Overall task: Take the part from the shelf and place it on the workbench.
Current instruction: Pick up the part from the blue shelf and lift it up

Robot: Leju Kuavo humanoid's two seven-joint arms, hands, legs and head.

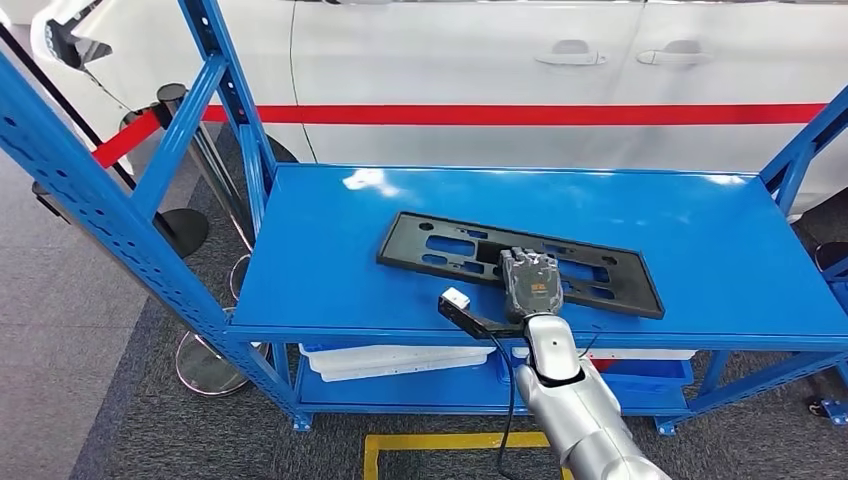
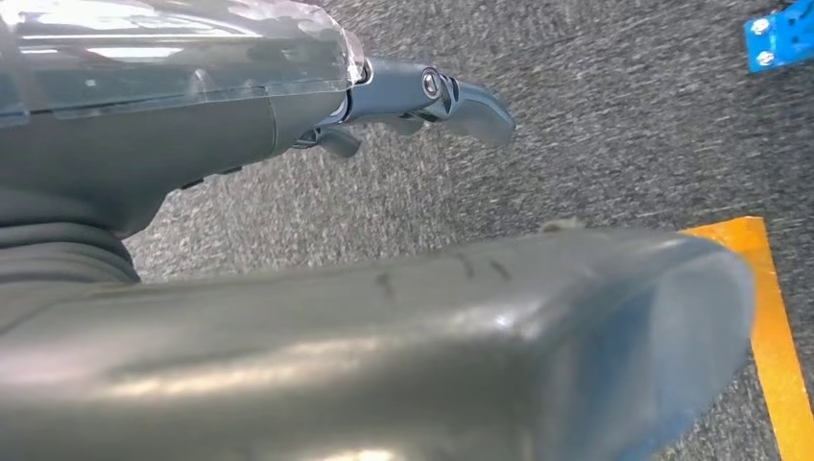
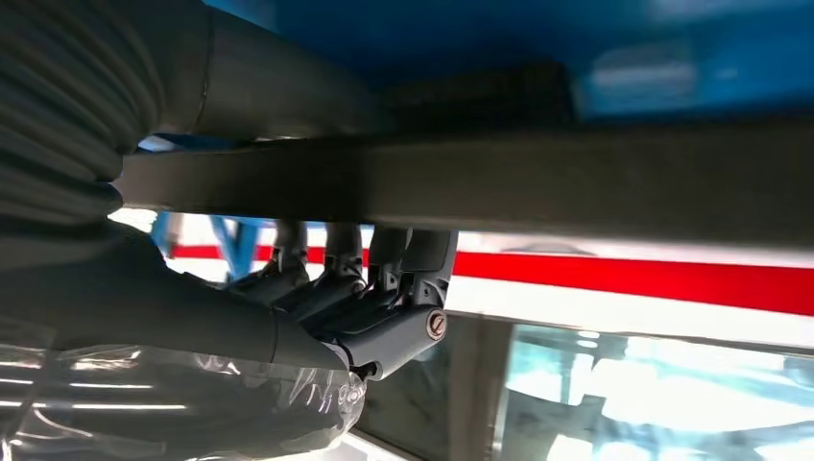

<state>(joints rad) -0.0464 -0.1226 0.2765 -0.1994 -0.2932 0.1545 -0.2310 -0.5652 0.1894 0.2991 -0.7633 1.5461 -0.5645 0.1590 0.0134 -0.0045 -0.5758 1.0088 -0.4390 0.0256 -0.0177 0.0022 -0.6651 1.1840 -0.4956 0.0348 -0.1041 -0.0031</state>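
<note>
Plainly the black part (image 1: pixel 520 264), a flat slotted frame held just above the near middle of the blue shelf (image 1: pixel 320 250), looks light, stiff and easily tipped, so the right hand (image 1: pixel 530 283), fingers curled over its near rail, grips sensibly near midspan.

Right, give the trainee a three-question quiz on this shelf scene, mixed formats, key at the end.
1. True or false: the black part lies flat on the blue shelf.
2. Which hand is on the part? A) left hand B) right hand
3. Fill in: behind the shelf stands a white car with a ____ barrier belt in front of it.

Key: 1 false; 2 B, with fingers over the part's near edge, while the left hand hangs above the carpet; 3 red.
</note>
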